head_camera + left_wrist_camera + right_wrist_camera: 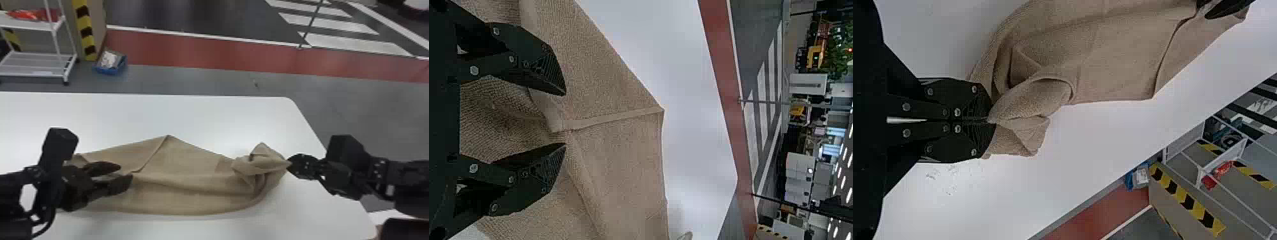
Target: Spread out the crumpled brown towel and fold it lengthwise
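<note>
A brown towel (191,183) lies partly spread along a white table (191,116) in the head view, long and low, its far edge rising to a peak left of center and its right end twisted into a bunch. The left gripper (126,172), at the towel's left end, has its jaws apart. At the opposite end, the right gripper (289,162) meets the bunched cloth at its tip. Beyond the table stand a white wire-shelved cart (32,24), a yellow-and-black striped pillar (83,32) and, on the floor beside it, a blue bin (110,71).

In the left wrist view, the left gripper (565,119) shows its jaws wide, with brown cloth beyond the gap and a hemmed band running from near the fingertips to the towel's peak. Whether the fingers touch the cloth cannot be told.

The right wrist view shows the right gripper (989,120) with its jaws closed on a pinch of the towel, loose folds puckering just beyond the fingertips.
</note>
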Robot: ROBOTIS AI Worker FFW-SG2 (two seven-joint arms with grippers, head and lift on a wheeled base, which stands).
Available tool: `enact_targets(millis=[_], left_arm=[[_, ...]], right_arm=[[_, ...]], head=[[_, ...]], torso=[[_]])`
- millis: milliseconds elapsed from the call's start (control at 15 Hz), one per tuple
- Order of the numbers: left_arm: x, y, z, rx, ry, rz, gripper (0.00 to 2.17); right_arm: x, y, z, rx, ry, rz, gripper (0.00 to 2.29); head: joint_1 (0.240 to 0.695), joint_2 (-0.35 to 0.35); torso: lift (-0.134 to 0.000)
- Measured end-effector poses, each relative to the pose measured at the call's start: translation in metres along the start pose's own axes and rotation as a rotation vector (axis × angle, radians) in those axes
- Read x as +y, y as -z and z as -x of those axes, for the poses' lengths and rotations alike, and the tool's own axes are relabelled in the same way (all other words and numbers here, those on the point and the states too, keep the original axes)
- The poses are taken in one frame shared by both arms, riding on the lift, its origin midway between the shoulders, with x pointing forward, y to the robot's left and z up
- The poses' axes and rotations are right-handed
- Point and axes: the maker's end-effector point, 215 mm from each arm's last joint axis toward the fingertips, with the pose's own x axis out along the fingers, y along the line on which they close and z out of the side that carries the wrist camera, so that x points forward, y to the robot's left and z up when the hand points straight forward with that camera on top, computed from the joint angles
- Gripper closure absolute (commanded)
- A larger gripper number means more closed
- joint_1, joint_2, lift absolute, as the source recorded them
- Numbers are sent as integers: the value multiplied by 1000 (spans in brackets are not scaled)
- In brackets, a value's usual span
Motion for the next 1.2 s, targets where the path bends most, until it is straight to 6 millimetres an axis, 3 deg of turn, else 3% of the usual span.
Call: enact_targets(millis=[67,200,867,1133,1200], left_arm=[[-1,-1,-1,-1,2,-2,664],[-2,-2,-2,-1,7,-3,940],[3,-5,6,-5,1,32,944],[16,-46,53,-102,-54,80,981],[21,-56,71,-135,-76,92,1170]], right_arm=[[0,0,0,-1,0,-1,1474],[0,0,0,0,1,-4,1474],[-7,3,4,2,16,-14,1474],[-30,5,15,0,68,-21,1477],[-32,6,17,1,74,-18,1474]], head=[[695,-242],[695,-244],[695,-243],[695,-236],[695,-219]], torso=[[-124],[-124],[-124],[-124],[-124]])
